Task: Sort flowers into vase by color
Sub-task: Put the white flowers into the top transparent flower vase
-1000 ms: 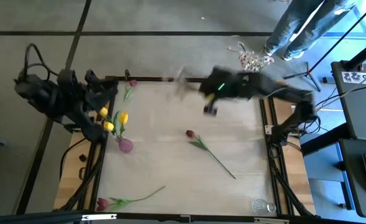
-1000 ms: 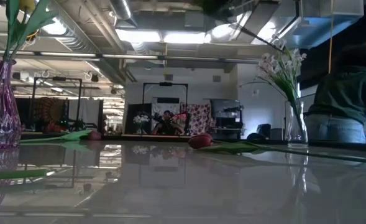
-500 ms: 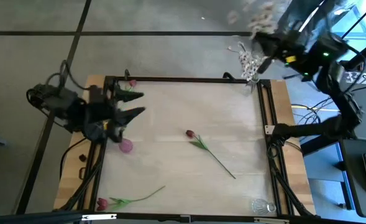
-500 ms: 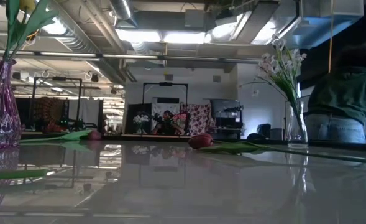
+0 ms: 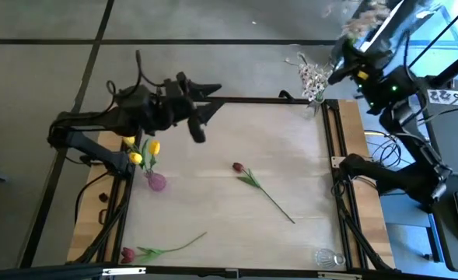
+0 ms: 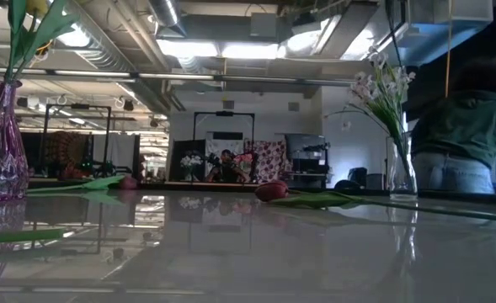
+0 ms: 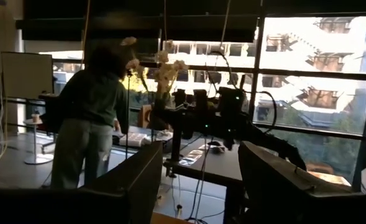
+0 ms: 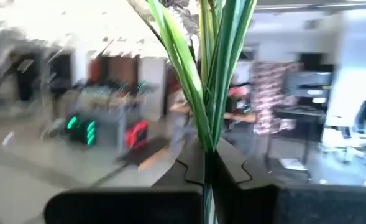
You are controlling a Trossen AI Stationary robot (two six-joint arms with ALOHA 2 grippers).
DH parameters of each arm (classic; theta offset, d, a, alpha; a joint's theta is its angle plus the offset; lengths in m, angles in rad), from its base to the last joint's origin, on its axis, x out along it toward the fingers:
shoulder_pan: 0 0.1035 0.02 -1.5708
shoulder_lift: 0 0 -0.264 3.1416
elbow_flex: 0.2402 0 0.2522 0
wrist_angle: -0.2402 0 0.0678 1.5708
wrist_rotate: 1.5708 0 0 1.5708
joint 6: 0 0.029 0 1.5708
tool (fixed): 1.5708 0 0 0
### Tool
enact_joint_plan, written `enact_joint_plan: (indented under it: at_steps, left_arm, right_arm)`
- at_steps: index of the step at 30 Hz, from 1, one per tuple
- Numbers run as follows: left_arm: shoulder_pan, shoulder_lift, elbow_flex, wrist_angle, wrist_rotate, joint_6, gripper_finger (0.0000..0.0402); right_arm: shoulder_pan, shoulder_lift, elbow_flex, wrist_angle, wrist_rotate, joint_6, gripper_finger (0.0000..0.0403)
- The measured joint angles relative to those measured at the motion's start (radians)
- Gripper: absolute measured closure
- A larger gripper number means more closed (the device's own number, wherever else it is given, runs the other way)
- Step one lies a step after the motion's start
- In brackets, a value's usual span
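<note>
My right gripper (image 5: 344, 64) is past the table's far right corner, shut on a spray of white-pink blossoms (image 5: 359, 12). Next to it stands a clear vase (image 5: 313, 108) with more white-pink blossoms (image 6: 382, 88). My left gripper (image 5: 205, 109) is open and holds nothing, high over the far left part of the table. A purple vase (image 5: 157, 182) near the left edge holds yellow tulips (image 5: 145, 150). One dark red tulip (image 5: 237, 166) lies at mid-table, another (image 5: 127, 254) at the near left. My right gripper pinches the spray's green stems (image 8: 207, 144) between its two shut fingers (image 8: 245, 186). The stems and leaves rise out of the fingers. The spray is lifted clear of the table, its blossoms blurred in the high view.
A second clear vase (image 5: 326, 257) stands at the near right corner. A person (image 7: 89, 118) stands beyond the table's right side, by a desk. The black frame rails (image 5: 333, 155) run along the table's edges.
My right gripper has swung from over the table's far middle out past the far right corner, carrying the spray and tipping up toward level. My left gripper has swung from beside the purple vase at the left edge toward the far edge and the right, staying open.
</note>
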Motion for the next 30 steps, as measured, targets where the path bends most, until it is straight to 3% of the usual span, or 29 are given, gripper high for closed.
enact_joint_plan:
  at_steps: [3,8,11,22,30]
  left_arm:
    - [0.024,0.005,0.0,0.001,0.006,-0.023,0.0194]
    - [0.027,-0.001,0.0,0.004,0.006,-0.023,0.0194]
    - [0.027,-0.003,0.0,0.005,0.006,-0.023,0.0194]
    - [0.027,-0.017,0.0,0.024,0.001,-0.043,0.0194]
    - [0.027,-0.042,0.0,0.021,-0.001,-0.043,0.0194]
  right_arm:
    - [-0.034,-0.052,-0.08,0.122,0.042,0.039,0.04]
    - [-0.099,-0.095,-0.129,0.043,0.042,0.078,0.04]
    - [-0.125,-0.129,-0.207,0.095,0.049,0.13,0.04]
    - [-0.14,-0.307,-0.557,0.386,0.225,0.243,0.04]
    - [-0.14,-0.317,-0.779,0.706,0.342,0.273,0.04]
